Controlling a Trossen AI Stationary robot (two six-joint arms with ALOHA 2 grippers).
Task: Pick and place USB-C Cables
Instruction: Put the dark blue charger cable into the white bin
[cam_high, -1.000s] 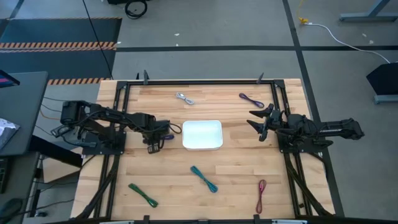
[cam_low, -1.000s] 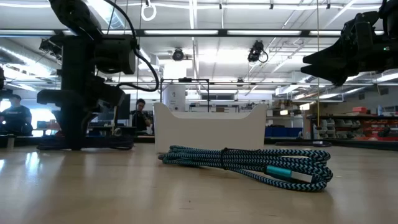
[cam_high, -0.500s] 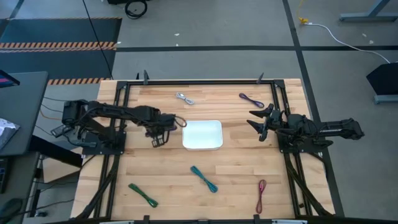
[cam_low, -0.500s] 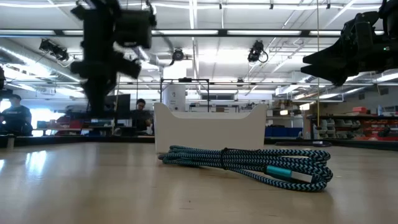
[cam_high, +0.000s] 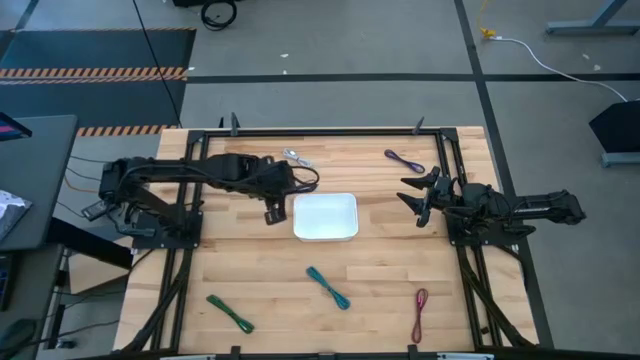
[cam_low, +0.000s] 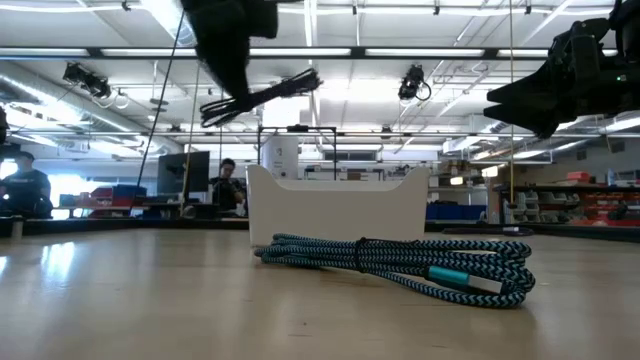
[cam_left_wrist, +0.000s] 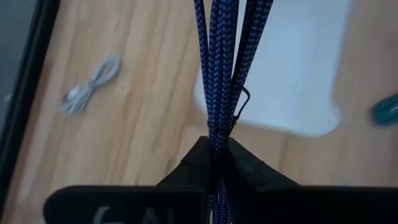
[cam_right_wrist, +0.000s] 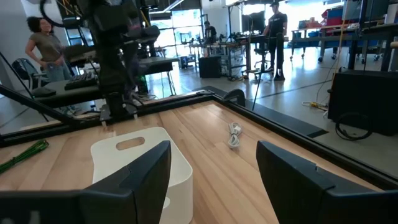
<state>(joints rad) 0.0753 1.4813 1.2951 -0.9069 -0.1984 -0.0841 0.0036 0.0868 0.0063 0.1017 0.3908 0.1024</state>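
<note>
I've got the L gripper (cam_high: 272, 213) up off the table, just off the white bin's (cam_high: 325, 217) left edge, jaws clenched on a purple cable (cam_left_wrist: 221, 74). In the L wrist view the bundle runs straight out from between the jaws, w/ its thin tie just ahead of the tips; bin sits beyond it. Low view shows the cable (cam_low: 262, 96) dangling in the air, above bin height.

R gripper (cam_high: 415, 198) hangs off the bin's right side, well apart from it, jaws spread wide & nothing between them. Its wrist view looks past both fingers (cam_right_wrist: 140, 171) at the bin (cam_right_wrist: 140, 155).

Other cables, all on the wood:
- silver-white cable (cam_high: 296, 157): just beyond the L jaws, toward the table's far edge.
- 2nd purple cable (cam_high: 403, 159): near the R jaws, far-edge side.
- teal cable (cam_high: 328, 287): near side of the bin, between the two grippers' lines; fills the low view's foreground (cam_low: 400, 264).
- green cable (cam_high: 230, 313): near-left corner, well apart from the L jaws.
- dark red cable (cam_high: 420, 314): near-right, well apart from the R jaws.

Bin interior looks bare from above.
</note>
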